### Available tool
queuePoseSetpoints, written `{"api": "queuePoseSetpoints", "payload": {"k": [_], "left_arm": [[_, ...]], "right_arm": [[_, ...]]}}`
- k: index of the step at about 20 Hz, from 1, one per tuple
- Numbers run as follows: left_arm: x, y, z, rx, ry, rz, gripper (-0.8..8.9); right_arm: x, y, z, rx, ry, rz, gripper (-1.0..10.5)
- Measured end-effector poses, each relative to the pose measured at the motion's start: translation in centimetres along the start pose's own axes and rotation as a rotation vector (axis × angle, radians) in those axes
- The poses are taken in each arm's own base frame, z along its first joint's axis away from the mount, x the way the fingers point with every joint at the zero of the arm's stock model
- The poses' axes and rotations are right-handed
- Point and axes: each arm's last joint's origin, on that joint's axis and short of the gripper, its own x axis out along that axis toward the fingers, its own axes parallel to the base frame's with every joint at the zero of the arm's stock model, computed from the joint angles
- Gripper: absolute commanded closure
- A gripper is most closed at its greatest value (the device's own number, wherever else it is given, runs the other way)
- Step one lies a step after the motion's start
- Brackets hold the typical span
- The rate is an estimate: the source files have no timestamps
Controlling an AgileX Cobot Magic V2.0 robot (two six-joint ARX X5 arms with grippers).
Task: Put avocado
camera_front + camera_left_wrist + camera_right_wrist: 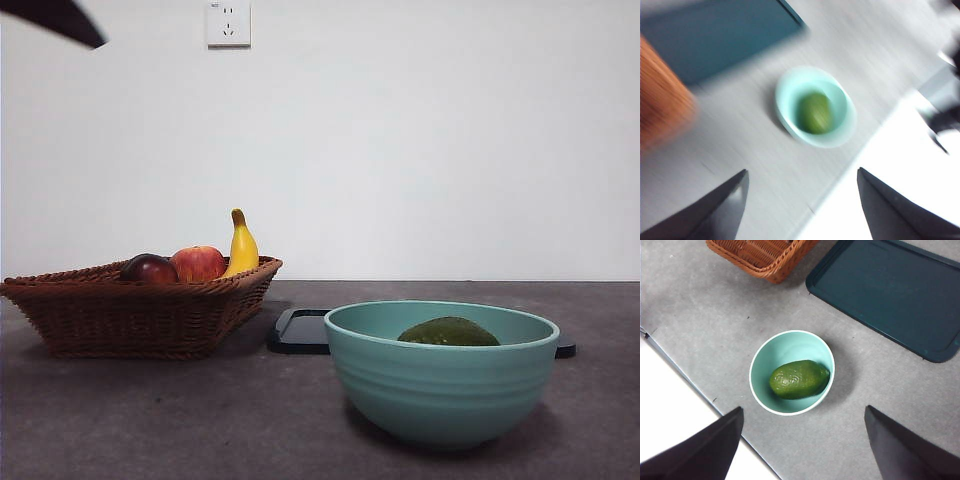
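Observation:
The avocado (449, 332) (799, 379) (814, 113), dark green and dull-skinned, lies inside the teal bowl (440, 385) (760, 356) (785, 95) at the front right of the table. My right gripper (802, 440) hangs high above the bowl, open, with nothing between its jaws. High up too, my left gripper (802, 200) is open and empty; its view is blurred by motion. In the front view only a black arm tip (60, 20) shows at the top left corner.
A wicker basket (130, 310) (765, 257) at the left holds a dark maroon fruit (150, 268), a red apple (198, 263) and a banana (241, 245). A dark flat tray (298, 330) (890, 290) lies behind the bowl. The table's front edge (685, 377) runs near the bowl.

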Motion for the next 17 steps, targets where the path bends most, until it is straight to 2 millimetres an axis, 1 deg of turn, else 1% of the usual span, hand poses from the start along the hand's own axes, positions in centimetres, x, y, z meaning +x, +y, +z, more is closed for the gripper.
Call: {"api": "queuePoseSetpoints", "payload": {"k": [1,3,6,8,10,15,17], "left_arm": [[0.1,0.0,-1.0,-0.005,0.031,-0.02,4.72],[0.1,0.1,-2.1,-0.016,0.072,-0.022,4.72],[-0.1,-0.1,-2.1,0.002,0.057,-0.024,4.72],[-0.1,-0.1,-2.1,0.01,0.049,-0.024,4.72],[-0.1,-0.1,-2.0,0.012,0.047,-0.024,4.72],[-0.1,-0.1,-2.0,0.014,0.044,-0.024,4.72],[-0.1,-0.1,-2.0,0.014,0.044,-0.024,4.72]], "right_arm": [[0.1,-0.1,0.1,0.003,0.006,0.0,5.6],[0.4,-0.2,0.2,0.01,0.018,0.001,5.6],[1.2,-0.6,0.5,0.031,0.053,0.003,5.6],[2.1,-1.0,0.8,0.049,0.093,0.004,5.6],[3.4,-1.5,1.2,0.07,0.143,0.006,5.6],[7.8,-3.2,2.5,0.099,0.239,0.016,5.6],[9.7,-3.6,2.8,0.104,0.285,0.025,6.2]]}}
